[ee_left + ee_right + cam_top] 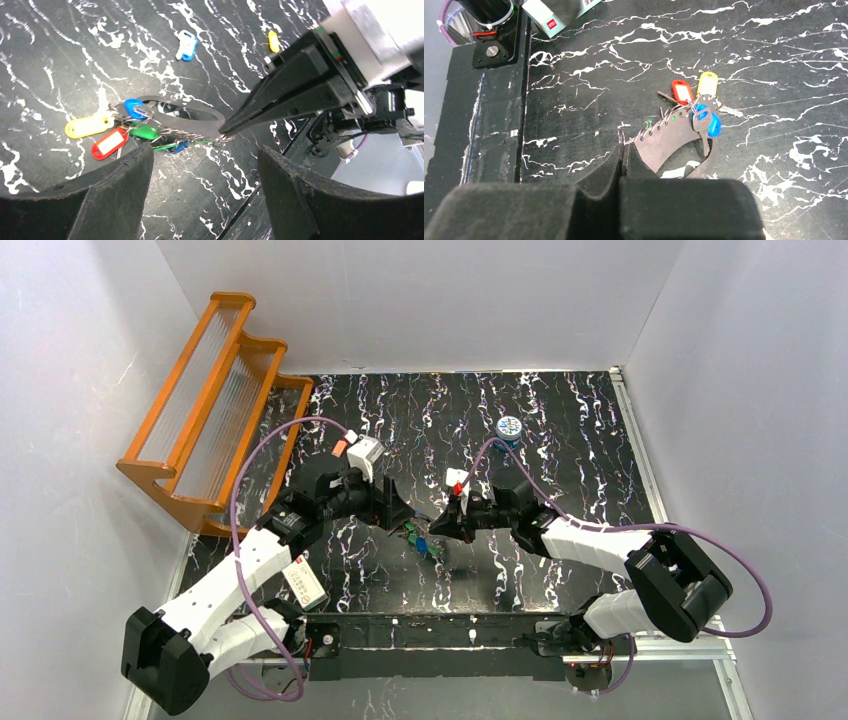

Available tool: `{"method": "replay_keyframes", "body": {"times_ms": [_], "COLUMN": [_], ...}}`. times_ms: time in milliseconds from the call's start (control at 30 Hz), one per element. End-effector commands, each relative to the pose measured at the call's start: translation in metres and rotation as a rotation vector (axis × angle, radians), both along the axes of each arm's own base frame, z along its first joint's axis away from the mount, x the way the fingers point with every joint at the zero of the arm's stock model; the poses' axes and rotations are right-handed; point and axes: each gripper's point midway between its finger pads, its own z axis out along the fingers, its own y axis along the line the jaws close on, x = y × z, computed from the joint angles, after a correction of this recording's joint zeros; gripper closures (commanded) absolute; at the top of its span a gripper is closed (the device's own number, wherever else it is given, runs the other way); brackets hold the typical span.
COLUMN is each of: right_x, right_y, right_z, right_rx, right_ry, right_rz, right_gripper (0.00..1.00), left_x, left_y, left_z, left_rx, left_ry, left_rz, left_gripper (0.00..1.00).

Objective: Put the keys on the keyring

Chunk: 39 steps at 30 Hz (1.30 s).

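**Inspector:** Keyring (664,140): where is it, and what has hold of it?

**Onlooker:** It is held up over mid-table (560,440), somewhat closer to the near edge than the far one and about halfway between the left and right edges. The right gripper (226,131) has its jaws pressed together on one end of the band. From here the keyring reads as a thin, flat, dark grey loop.

**Inspector:** And the keys (144,131)?

**Onlooker:** A bunch with yellow, red, green and blue heads hangs in the air at the loop's other end. I cannot tell which of them are actually threaded on. Two more lie loose, well apart from the bunch: a blue-and-white key (186,46) and a small yellow key (273,41).

**Inspector:** And the left gripper (205,150)?

**Onlooker:** Its fingers are spread wide and hold nothing. It is poised near the bunch.

**Inspector:** Which relation governs the next move?

**Onlooker:** The loop's long axis runs from the right gripper's pinch out toward the left arm, and the bunch sits at the left arm's end. The left arm is therefore nearer the keys, while the right acts as the anchor. In my judgement the picking falls to the left arm. Both loose keys lie farther from it than the bunch does, so it would have to reach past the loop without dragging the band.
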Motion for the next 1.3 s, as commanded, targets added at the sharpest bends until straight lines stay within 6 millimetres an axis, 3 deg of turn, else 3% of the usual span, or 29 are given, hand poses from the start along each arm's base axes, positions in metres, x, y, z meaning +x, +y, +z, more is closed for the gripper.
{"method": "replay_keyframes", "body": {"times_ms": [0,400,667,1000,1267], "right_x": [0.008,0.01,0.011,0.011,0.012], "right_y": [0.006,0.005,0.004,0.005,0.006], "right_z": [0.037,0.048,0.05,0.056,0.061], "right_rx": [0.088,0.085,0.08,0.082,0.088], "right_ry": [-0.005,0.021,0.018,0.017,0.016], "right_rz": [-0.008,0.001,0.008,0.017,0.019], "right_gripper": [0.99,0.99,0.99,0.99,0.99], "left_x": [-0.007,-0.014,-0.013,-0.02,-0.017], "left_y": [-0.014,-0.032,-0.038,-0.045,-0.054], "left_z": [0.018,-0.001,-0.017,-0.025,-0.036], "left_rx": [-0.09,-0.049,-0.021,-0.01,0.006], "left_ry": [-0.154,-0.295,-0.357,-0.408,-0.388], "left_rz": [-0.137,-0.405,-0.497,-0.561,-0.571], "left_gripper": [0.26,0.27,0.44,0.5,0.65]}}
